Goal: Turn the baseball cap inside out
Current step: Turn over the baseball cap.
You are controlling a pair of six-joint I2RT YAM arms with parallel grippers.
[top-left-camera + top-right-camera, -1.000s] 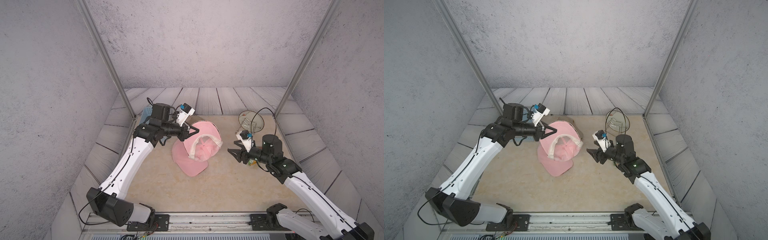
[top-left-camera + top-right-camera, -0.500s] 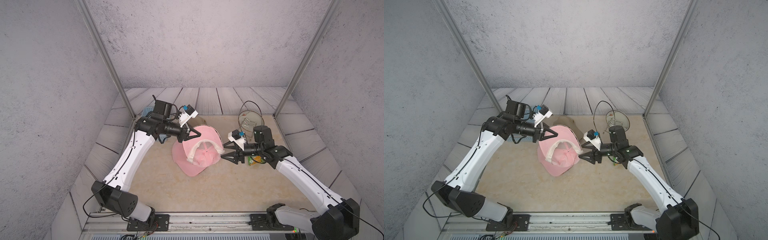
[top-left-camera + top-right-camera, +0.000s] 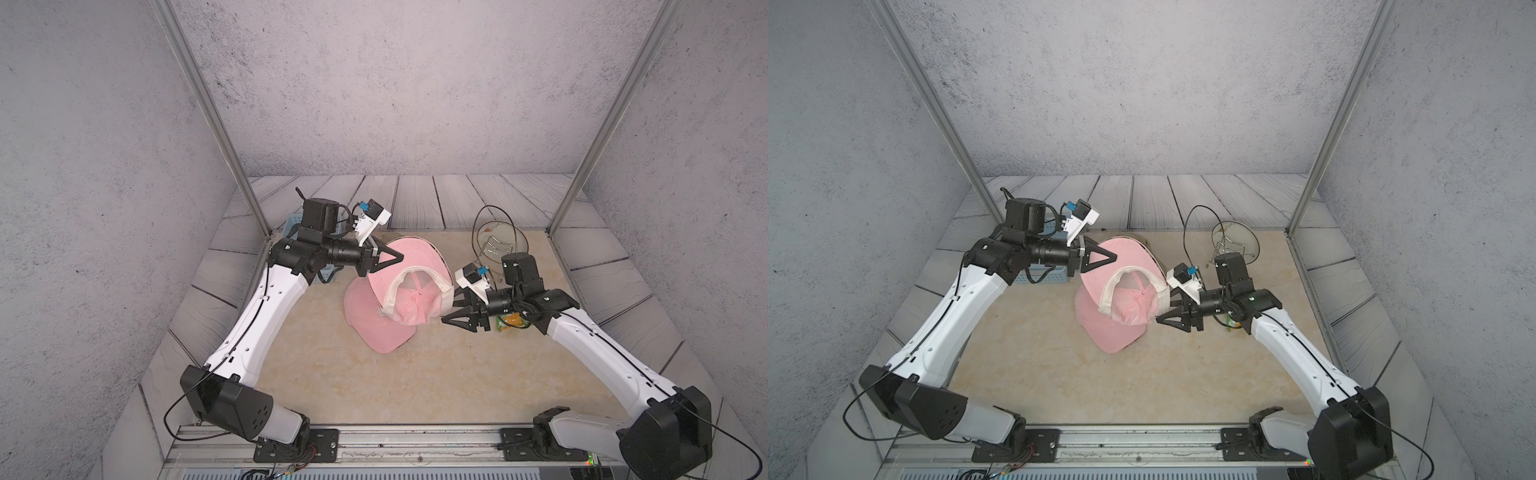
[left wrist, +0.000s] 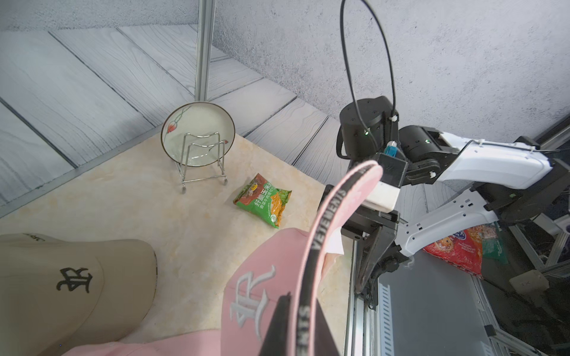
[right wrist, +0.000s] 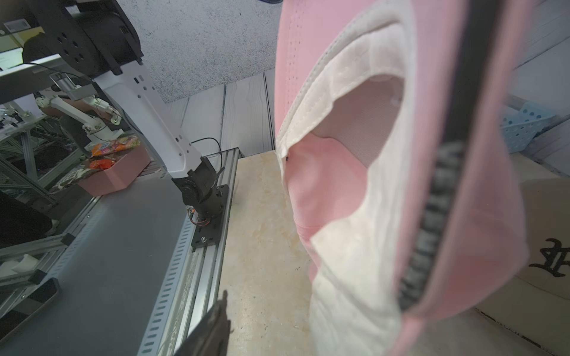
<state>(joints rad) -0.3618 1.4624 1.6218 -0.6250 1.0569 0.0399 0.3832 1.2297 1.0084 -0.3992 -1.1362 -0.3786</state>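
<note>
Plainly, the left gripper (image 3: 395, 259) is clenched on the rim of the pink baseball cap (image 3: 409, 291), pinching the edge that carries the black lettered strip (image 4: 324, 228). The cap hangs from that pinch over the desk (image 3: 332, 386). Its lowest part hangs clear of the desk, and the pink cap lying below is another one.

The mouth of the cap, ringed by the white sweatband (image 5: 354, 262), is turned toward the right gripper (image 3: 451, 311). That gripper sits just beside the crown (image 3: 415, 309) with its jaws parted and nothing between them. So the right arm is the nearer one to the hollow.

I judge that the coming move is a pinch of the right jaws on the sweatband edge at the mouth, while the left pinch anchors the rim. A tan cap (image 4: 61, 277) lies behind, apart.
</note>
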